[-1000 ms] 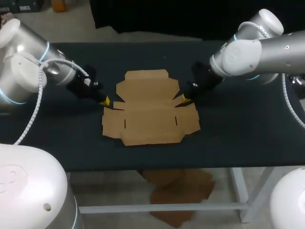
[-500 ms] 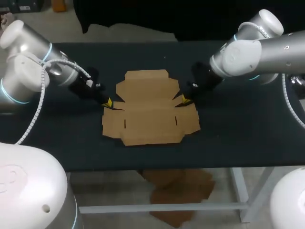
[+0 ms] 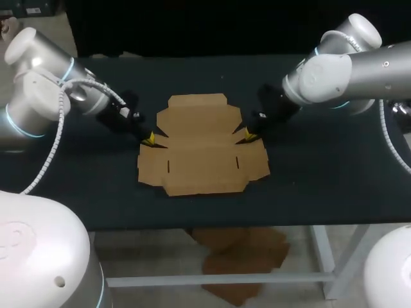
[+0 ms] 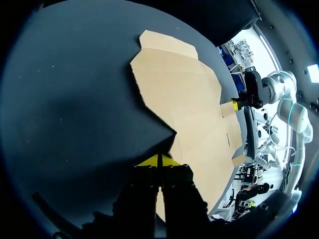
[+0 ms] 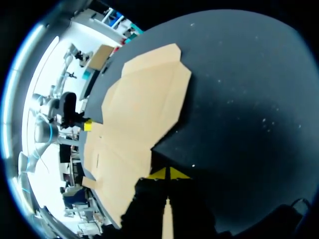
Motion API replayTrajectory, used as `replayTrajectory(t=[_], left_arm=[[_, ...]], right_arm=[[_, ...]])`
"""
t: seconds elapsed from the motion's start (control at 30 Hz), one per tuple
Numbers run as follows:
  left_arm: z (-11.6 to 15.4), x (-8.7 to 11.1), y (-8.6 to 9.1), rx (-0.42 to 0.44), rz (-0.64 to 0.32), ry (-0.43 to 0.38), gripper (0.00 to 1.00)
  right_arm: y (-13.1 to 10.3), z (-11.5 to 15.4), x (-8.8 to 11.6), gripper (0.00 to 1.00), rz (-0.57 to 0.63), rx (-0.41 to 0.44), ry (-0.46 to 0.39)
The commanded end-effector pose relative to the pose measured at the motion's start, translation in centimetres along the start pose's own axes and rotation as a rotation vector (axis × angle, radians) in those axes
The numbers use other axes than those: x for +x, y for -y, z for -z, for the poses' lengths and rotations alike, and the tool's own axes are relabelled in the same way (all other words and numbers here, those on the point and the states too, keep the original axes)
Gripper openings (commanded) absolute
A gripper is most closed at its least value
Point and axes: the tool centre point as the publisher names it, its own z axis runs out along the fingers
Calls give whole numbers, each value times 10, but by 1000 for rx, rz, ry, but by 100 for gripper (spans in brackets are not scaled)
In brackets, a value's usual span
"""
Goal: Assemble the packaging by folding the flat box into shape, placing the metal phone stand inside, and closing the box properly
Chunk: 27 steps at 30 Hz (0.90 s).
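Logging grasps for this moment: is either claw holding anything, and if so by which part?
Nothing is held. The left claw and right claw are both shut empty, tips resting at opposite side notches of the flat box.

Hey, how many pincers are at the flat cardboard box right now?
2. The left pincer is at the left side notch of the flat box. The right pincer is at the right side notch. Both have their fingers closed together.
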Motion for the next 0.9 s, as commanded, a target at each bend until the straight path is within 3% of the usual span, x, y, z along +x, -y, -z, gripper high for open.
replayTrajectory(t=[0.03,0.9], left_arm=[[-1,3,1,-4,-3,3,0],[-5,30,3,-9,-7,108,0]], right_arm=[[1,0,-1,0,0,1,-5],[7,2,25,0,-40,-59,105]])
